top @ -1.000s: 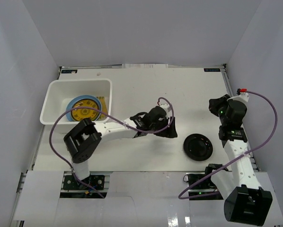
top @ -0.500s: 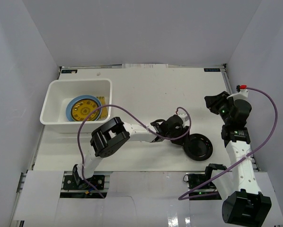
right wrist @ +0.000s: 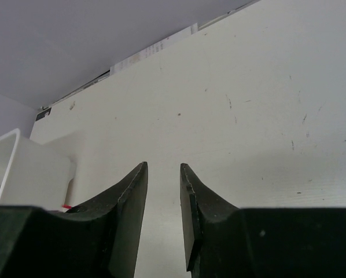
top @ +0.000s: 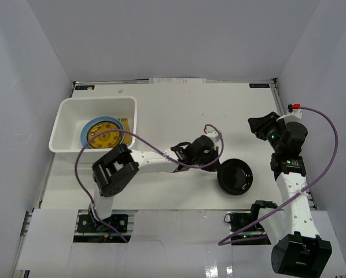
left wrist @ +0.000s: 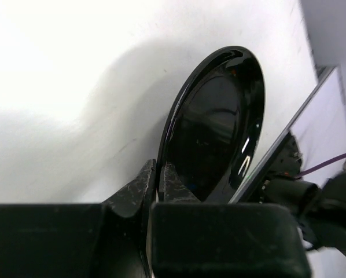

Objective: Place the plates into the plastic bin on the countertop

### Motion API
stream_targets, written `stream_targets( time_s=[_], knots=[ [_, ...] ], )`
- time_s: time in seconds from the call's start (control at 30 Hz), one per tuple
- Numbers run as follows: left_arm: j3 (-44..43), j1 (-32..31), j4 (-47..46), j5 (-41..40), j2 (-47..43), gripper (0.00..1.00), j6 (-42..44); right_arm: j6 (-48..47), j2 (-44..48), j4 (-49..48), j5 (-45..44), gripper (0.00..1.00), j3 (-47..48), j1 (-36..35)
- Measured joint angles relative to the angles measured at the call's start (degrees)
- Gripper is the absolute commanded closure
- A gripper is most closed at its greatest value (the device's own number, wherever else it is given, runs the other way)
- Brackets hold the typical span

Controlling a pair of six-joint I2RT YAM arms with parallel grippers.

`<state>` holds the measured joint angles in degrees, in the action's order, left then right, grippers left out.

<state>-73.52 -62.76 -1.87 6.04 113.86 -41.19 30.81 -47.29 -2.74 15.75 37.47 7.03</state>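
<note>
Left wrist view is showing the left end effector [left wrist: 159,184], open a second ago, clamping the rim of the glossy black round plate [left wrist: 216,127], tilting it off the white tabletop [left wrist: 57,69], ready for the white plastic bin [top: 98,100]; the right end effector [right wrist: 163,167] is hovering part-open, empty.

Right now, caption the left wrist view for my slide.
Left gripper shut on the rim of the glossy black plate over the white countertop.

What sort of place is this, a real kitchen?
Probably a lab test booth, not a kitchen: bare light grey walls box in a flat white table, with two robot arms bolted at its near edge.
</note>
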Motion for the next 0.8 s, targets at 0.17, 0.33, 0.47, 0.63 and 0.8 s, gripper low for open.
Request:
stream_targets(
  time_s=[0.17,0.33,0.47,0.63,0.8],
  knots=[
    [10.9,10.6,2.5,-2.4,-24.0,1.00,1.4,1.0,-0.1,-0.7,2.5,0.59,0.0,0.0],
    [14.5,30.0,8.2,-10.3,-51.6,1.00,3.0,1.8,-2.0,-2.9,4.7,0.57,-0.8,-1.8],
    [15.4,44.0,13.7,-16.4,-63.9,1.00,4.4,1.8,-5.7,-3.7,3.6,0.57,-0.9,-9.5],
    [21.9,61.3,15.9,-11.9,-61.8,1.00,4.7,1.3,-12.0,-4.4,0.5,0.57,-0.3,-23.3],
    [29.1,69.9,20.4,-8.5,-53.4,1.00,3.8,0.2,-15.5,-4.5,-2.3,0.57,1.0,-28.1]
  ],
)
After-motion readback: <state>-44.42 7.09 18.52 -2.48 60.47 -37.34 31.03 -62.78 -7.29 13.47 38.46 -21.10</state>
